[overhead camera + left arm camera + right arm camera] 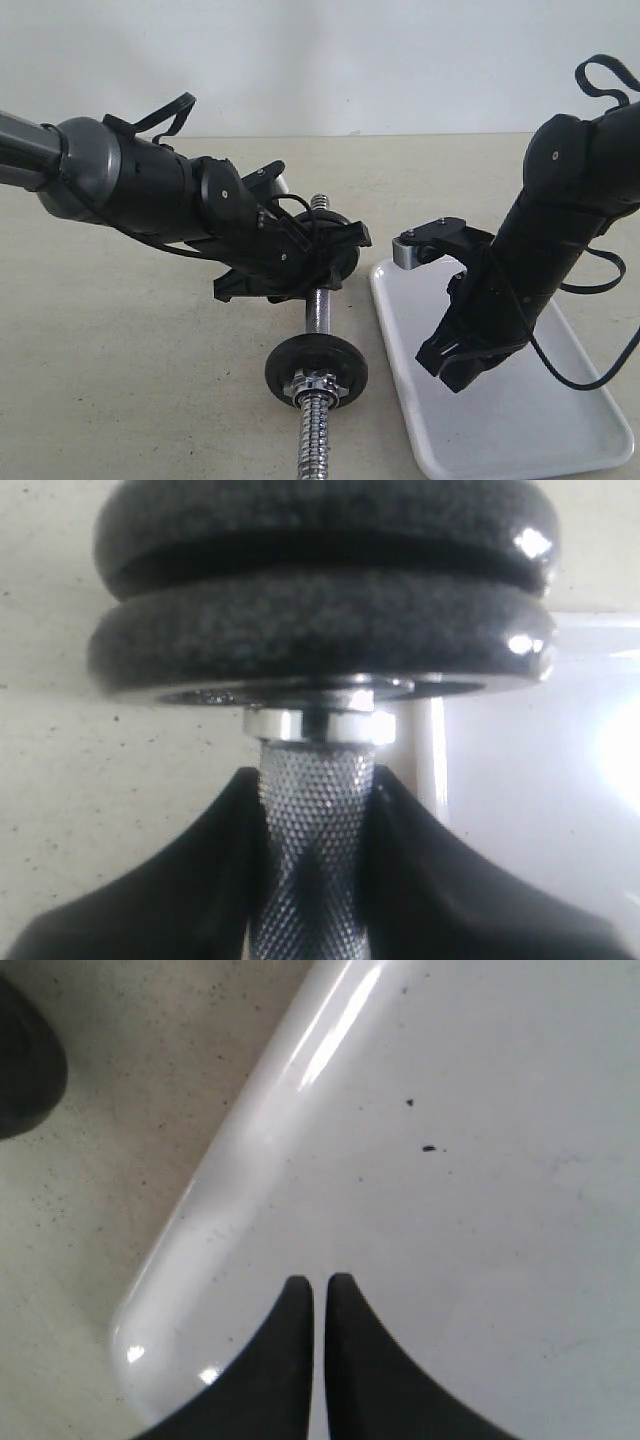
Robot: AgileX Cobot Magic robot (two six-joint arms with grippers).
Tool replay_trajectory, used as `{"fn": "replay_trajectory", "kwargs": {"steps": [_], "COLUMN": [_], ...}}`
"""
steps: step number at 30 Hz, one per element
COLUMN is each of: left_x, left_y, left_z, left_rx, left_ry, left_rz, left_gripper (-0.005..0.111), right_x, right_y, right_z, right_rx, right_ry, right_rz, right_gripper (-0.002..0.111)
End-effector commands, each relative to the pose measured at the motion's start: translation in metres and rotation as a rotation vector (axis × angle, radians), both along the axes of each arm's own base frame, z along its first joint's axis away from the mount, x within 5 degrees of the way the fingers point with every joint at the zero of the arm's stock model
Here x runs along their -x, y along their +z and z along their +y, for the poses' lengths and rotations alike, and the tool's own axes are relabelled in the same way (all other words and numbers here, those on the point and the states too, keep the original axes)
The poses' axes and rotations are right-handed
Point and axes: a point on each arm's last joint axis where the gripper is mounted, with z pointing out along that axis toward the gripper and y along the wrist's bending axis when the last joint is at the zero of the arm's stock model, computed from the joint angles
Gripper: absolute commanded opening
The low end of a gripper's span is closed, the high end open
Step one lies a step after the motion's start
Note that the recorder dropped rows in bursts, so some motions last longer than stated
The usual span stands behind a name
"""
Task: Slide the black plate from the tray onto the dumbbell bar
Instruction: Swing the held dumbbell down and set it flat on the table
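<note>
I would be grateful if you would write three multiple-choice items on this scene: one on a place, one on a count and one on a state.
1. Where is the right claw?
A. over the white tray
B. over bare tabletop
C. out of sight of every camera

2. How many black plates does the left wrist view show stacked on the dumbbell bar?
A. one
B. two
C. four

3. The left claw is:
A. wide open
B. holding a cloth
C. shut on the dumbbell bar

Answers:
1. A, since its fingers hang above the glossy white surface.
2. B, since two rounded rims show with a dark gap between them.
3. C, since its fingers press both sides of the knurled rod.
</note>
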Motion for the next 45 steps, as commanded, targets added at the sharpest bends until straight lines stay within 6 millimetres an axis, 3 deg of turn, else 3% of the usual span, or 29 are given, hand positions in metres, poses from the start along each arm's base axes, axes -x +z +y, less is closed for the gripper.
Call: {"fn": "replay_trajectory", "kwargs": {"steps": [1, 37, 40, 45], "left_x": [-0.0171, -0.0171, -0.0171, -0.0171], "left_y": [0.0398, 0.0398, 0.0398, 0.0398], "left_z": [-0.0032, -0.0031, -0.0031, -0.0031], "left_rx": [0.1, 0.059, 0.054, 0.05], "left_ry": [0.074, 0.013, 0.006, 0.0], "left_rz": [-0.193, -0.231, -0.235, -0.239], "left_gripper": [0.004, 0.004, 0.012, 0.041], "right_x": [-0.0007, -0.0019, -0.0018, -0.002], "right_y": [0.003, 0.0031, 0.0031, 0.0032], "right_z": [0.0, 0.0004, 0.0007, 0.0009], "right_rx": [0.001, -0.003, -0.005, -0.008], "right_ry": [0.005, -0.005, -0.008, -0.011], "right_rz": [-0.015, -0.026, -0.025, -0.025], "right_gripper": [0.001, 0.001, 0.001, 0.001]}}
